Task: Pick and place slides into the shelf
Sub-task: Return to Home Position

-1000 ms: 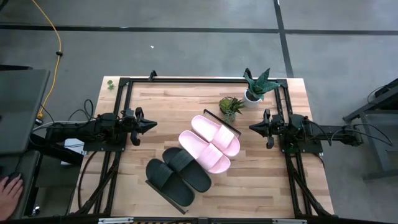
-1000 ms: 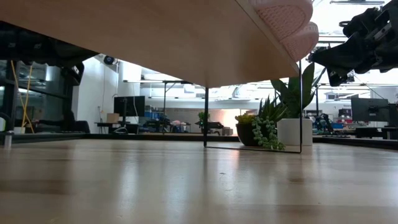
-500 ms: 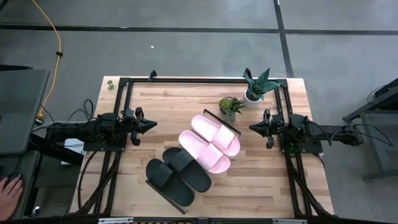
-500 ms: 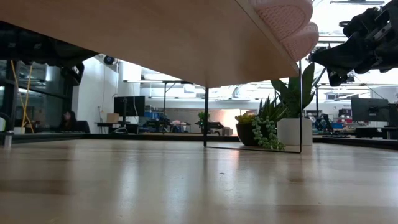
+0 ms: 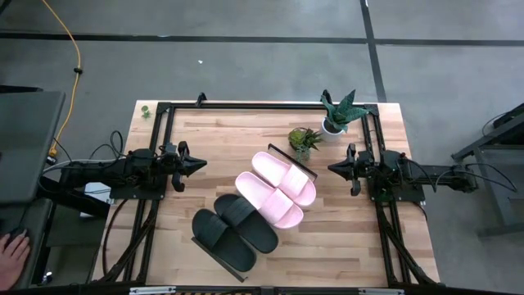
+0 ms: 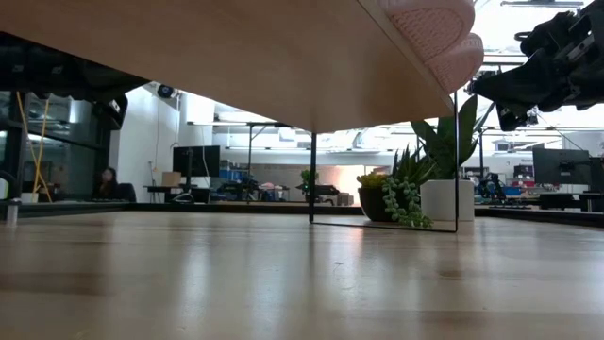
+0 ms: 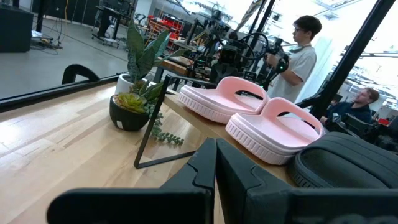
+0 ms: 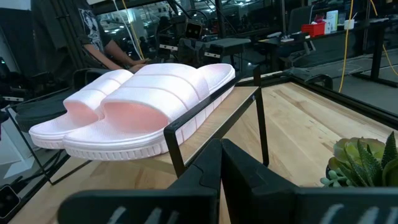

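Matte black slides and pink slides cover the wooden shelf.

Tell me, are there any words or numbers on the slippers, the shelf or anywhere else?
No text can be read anywhere in these pictures.
The pink slides and the black slides: no brand or label shows.
The shelf: no writing shows.
The red boxes far behind the table: too small to read.
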